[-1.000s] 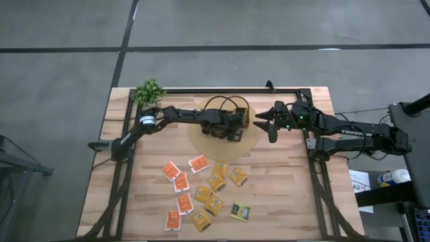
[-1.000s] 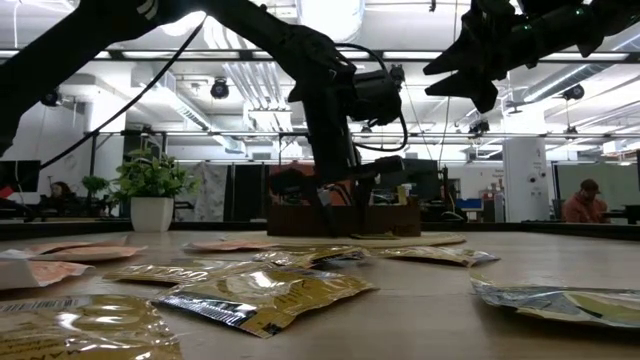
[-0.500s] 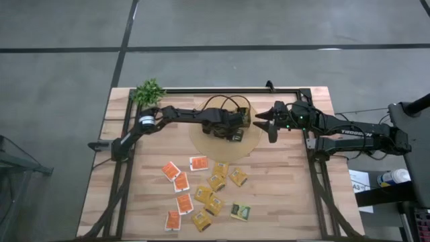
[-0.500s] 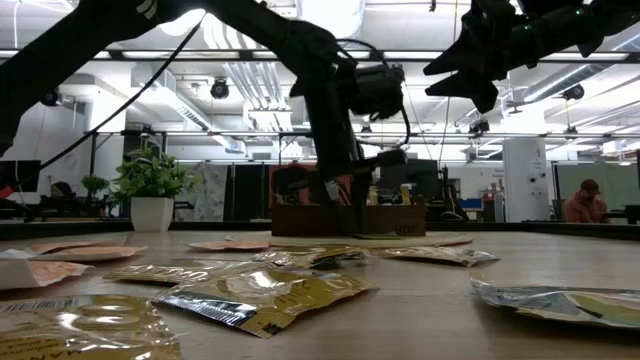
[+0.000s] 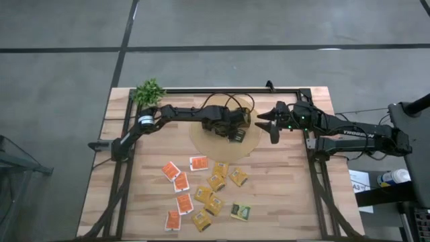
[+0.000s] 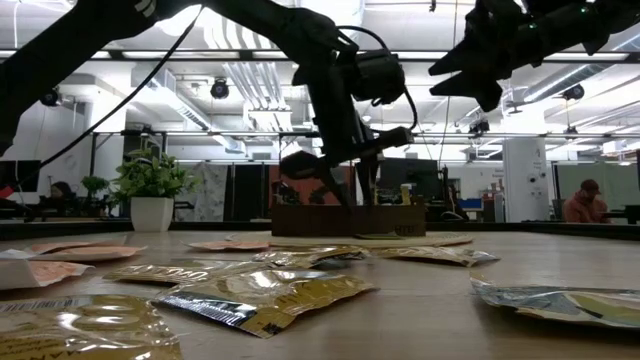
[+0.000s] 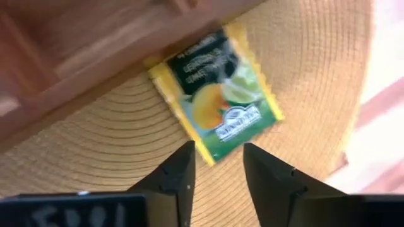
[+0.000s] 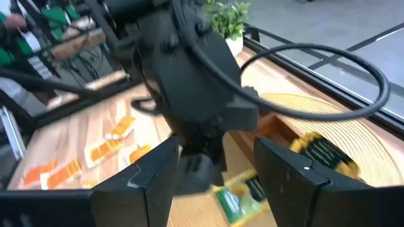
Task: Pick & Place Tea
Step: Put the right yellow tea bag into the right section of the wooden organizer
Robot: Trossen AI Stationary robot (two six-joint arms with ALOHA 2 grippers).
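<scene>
Your left gripper (image 7: 218,167) hangs over the round woven mat (image 7: 95,151), fingers parted, empty, above a green-yellow tea sachet (image 7: 214,94) lying beside the wooden box (image 7: 76,38), while your right gripper (image 5: 270,124) waits partly open nearby, other sachets (image 5: 201,191) scattered on the table (image 5: 282,195).

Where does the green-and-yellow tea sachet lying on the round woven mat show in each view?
High view: on the mat beside the wooden box, green-and-yellow tea sachet.
Low view: centre, a thin sliver on the mat in front of the box.
Left wrist view: centre, ahead of the fingers.
Right wrist view: bottom centre.
Shared landmark: round woven mat.
</scene>
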